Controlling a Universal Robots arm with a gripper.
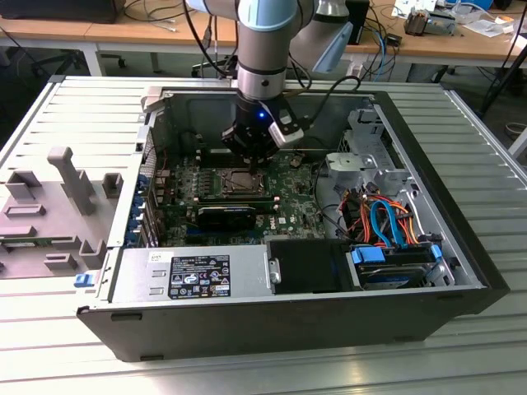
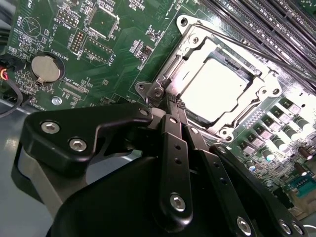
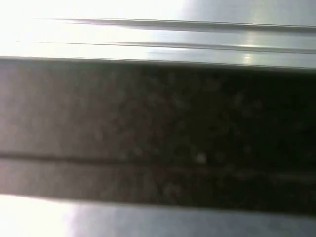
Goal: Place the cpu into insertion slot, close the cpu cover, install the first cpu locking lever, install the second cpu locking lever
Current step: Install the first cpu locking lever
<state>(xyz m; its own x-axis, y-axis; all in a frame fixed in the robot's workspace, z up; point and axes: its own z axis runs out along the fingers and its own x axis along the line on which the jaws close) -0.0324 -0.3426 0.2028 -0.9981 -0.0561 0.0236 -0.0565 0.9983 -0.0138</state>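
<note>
End effector (image 2: 174, 101): hovering low over the motherboard inside the open PC case, fingers looking pressed together w/ nothing visible betw. them; tips sitting just beside a corner of the cpu cover in the second wrist view. In the exterior view the end effector (image 1: 251, 152) is hanging right above the socket area.
Cpu (image 2: 217, 86): lying flat in the insertion slot, bright silver top showing thru the cover window.
Cpu cover (image 2: 192, 49): lying down flat over the chip, framing it on all sides.
Insertion slot (image 1: 245, 181): sitting approx. mid-board, green circuit board (image 2: 123, 44) around it; long black memory slots (image 2: 256, 19) running just beside it.
Locking lever (image 2: 247, 47): thin metal rod running along one edge of the cover; whether it is latched, can't tell.
Coin battery (image 2: 45, 68): sitting on the board, well apart from the socket.
PC case (image 1: 461, 271): lying open on the slatted metal tabletop (image 1: 74, 115); orange and blue cables (image 1: 383, 218) bunching toward the exterior view's right.
Grey fixture (image 1: 58, 206): sitting on the tabletop at the exterior view's left, outside the case.
</note>
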